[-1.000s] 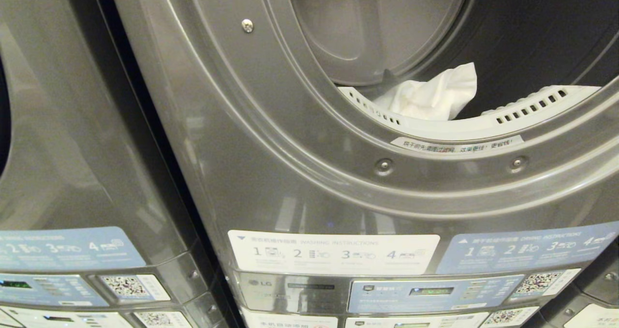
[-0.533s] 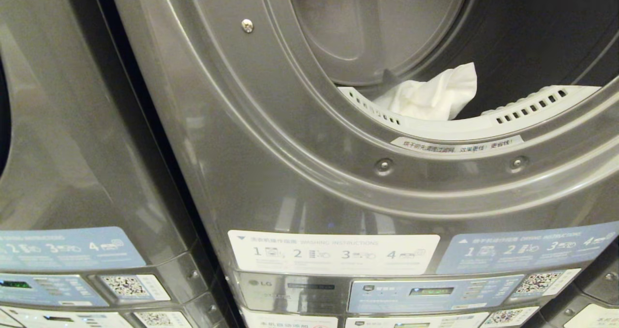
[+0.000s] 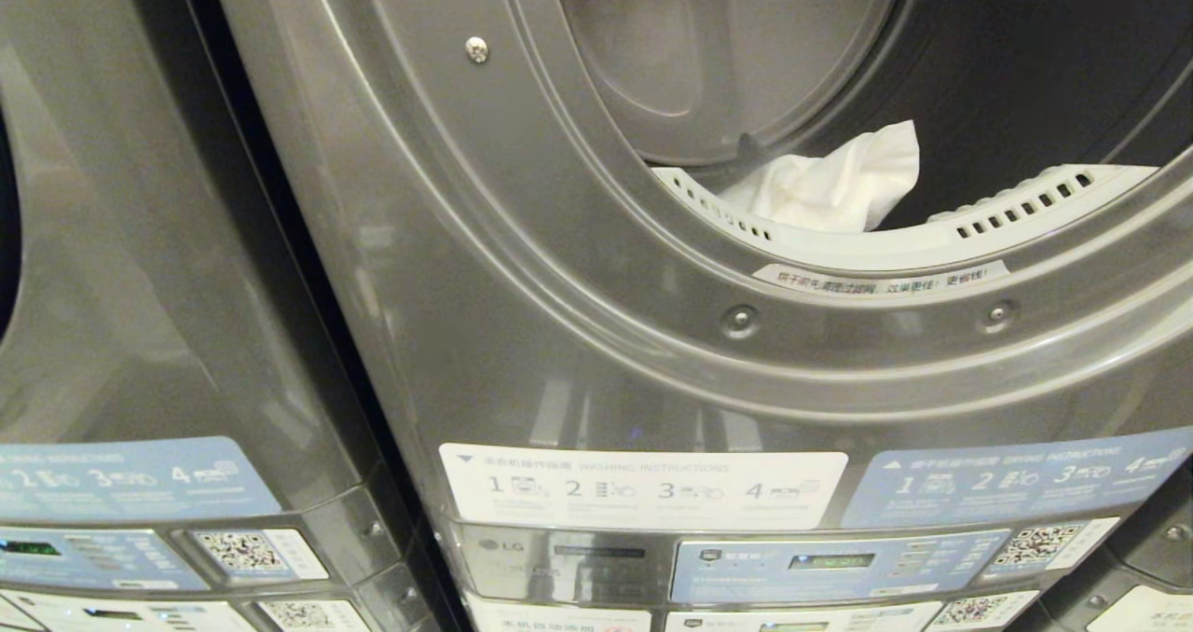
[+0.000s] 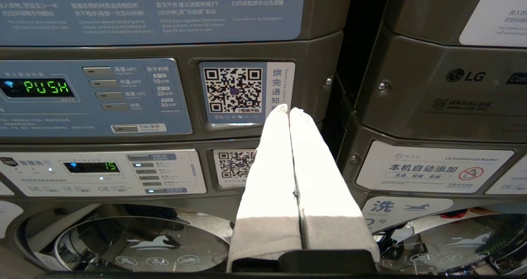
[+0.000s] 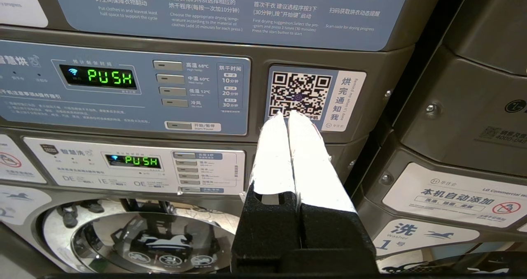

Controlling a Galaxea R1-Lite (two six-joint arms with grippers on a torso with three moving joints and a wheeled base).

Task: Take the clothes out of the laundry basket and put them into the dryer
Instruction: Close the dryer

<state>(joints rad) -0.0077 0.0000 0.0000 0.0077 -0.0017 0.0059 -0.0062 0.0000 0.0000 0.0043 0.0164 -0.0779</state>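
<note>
1. The left gripper [image 4: 287, 109] is seen in its wrist view with both white-wrapped fingers [image 4: 269, 168] pressed flat together; nothing is held between them.
2. The right gripper [image 5: 286, 116] is likewise seen in its wrist view with its fingers [image 5: 273, 155] closed against each other, and nothing is gripped. Neither arm is seen in the head view.
3. Just beyond the left gripper's tips, a QR code sticker [image 4: 233, 90] is set on a grey machine front, beside a blue control panel [image 4: 94, 96] whose green display reads PUSH.
4. Beyond the right gripper's tips, a similar QR label [image 5: 300, 96] is found next to a blue panel [image 5: 123, 87], also lit with PUSH; a white lower panel [image 5: 131, 166] is placed beneath it, above a round glass washer door [image 5: 136, 238].
5. In the head view, two instruction labels are fixed along the lower front of the dryer [image 3: 522, 268]: a white instruction label [image 3: 643, 487] and a blue instruction label [image 3: 1016, 487].
6. Higher up, the open round mouth of the dryer is edged along the bottom by a white slotted lint guard [image 3: 1025, 205].
7. Farthest in, a crumpled white cloth [image 3: 829, 185] is seen lying inside the drum, just behind the guard at the lower edge of the opening.
8. The laundry basket is shown in none of the views.
9. A second grey machine [image 3: 140, 268] is stood to the left of the dryer.
</note>
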